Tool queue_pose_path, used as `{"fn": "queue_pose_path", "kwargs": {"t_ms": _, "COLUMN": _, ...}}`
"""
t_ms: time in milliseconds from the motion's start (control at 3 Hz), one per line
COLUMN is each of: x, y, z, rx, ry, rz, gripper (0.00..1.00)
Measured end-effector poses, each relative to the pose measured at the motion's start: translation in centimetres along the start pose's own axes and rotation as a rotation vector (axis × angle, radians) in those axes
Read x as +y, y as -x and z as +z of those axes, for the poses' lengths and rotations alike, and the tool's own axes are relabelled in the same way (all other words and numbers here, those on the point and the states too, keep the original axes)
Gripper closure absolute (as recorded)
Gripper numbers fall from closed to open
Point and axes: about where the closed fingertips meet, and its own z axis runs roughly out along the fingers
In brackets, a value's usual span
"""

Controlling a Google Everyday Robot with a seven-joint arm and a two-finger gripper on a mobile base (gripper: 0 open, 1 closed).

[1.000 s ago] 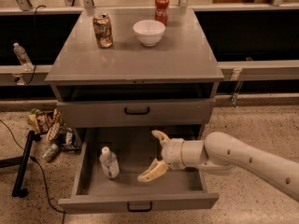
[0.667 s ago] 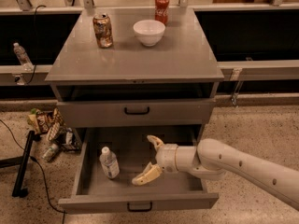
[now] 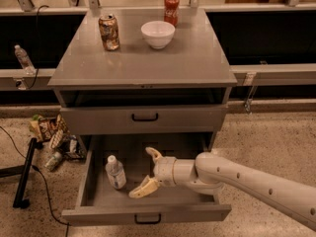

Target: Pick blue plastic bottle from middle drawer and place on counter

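Note:
The blue plastic bottle (image 3: 115, 172), clear with a white cap and a pale label, lies in the left part of the open middle drawer (image 3: 148, 213), the lowest grey tray pulled out from the cabinet. My gripper (image 3: 146, 171) is inside the drawer, just right of the bottle and apart from it. Its two tan fingers (image 3: 143, 188) are spread wide and hold nothing. The white arm reaches in from the right. The counter (image 3: 197, 58) is the grey cabinet top above.
On the counter stand a brown can (image 3: 109, 32), a white bowl (image 3: 157, 34) and a red can (image 3: 171, 10). The drawer above (image 3: 144, 117) is shut. Snack bags and trash (image 3: 55, 139) lie on the floor left of the cabinet, beside a black stand leg (image 3: 24, 174).
My gripper has moved left inside the drawer, closer to the bottle. The bottle has not moved.

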Motion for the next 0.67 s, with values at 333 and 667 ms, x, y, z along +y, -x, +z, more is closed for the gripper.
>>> {"fn": "queue_pose_path", "kwargs": {"t_ms": 333, "x": -1.2, "y": -0.9, "z": 2.6, "rx": 0.001, "ry": 0.023, "rz": -0.007, "gripper": 0.00}}
{"fn": "queue_pose_path", "kwargs": {"t_ms": 667, "x": -3.2, "y": -1.6, "z": 5.7, "rx": 0.001, "ry": 0.049, "rz": -0.015, "gripper": 0.00}}
